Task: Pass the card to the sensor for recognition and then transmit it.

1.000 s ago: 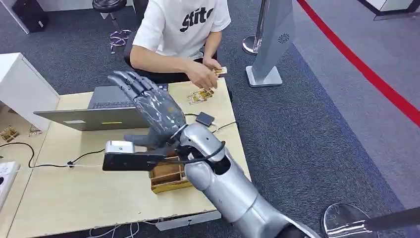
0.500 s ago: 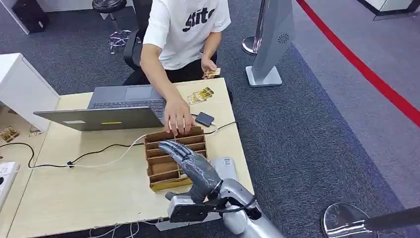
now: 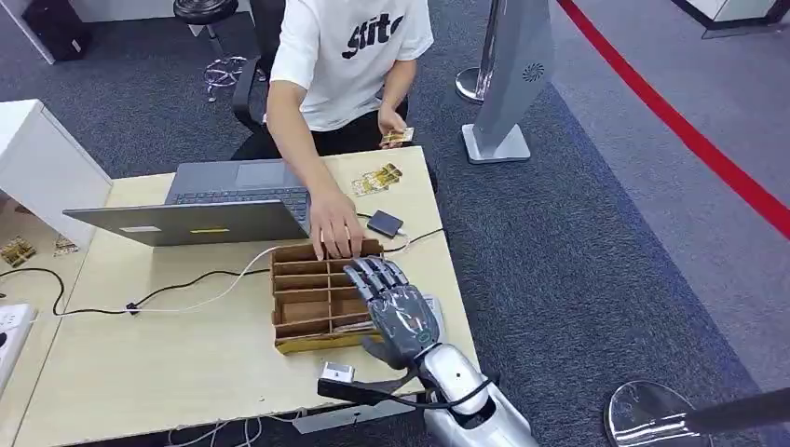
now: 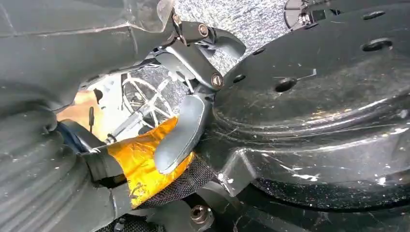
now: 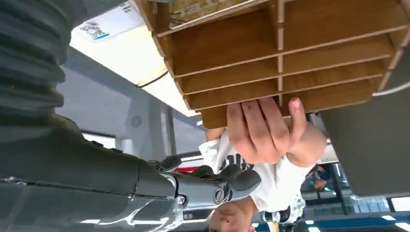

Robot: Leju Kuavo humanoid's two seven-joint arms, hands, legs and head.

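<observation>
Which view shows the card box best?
Head view: the whole card box sits on the table, the person's hand on its far edge and the right hand over its near right corner. Right wrist view gives a close look at part of its dividers. Left wrist view adds nothing on it.

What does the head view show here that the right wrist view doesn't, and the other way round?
Head view alone: the loose cards by the table's far edge and the black sensor. Right wrist view alone: a QR-coded label on the white surface beside the box. Both: the laptop, the red barrier belt, the slotted wooden box, the person's hand resting on its far edge, and the right hand, empty with fingers apart.
</observation>
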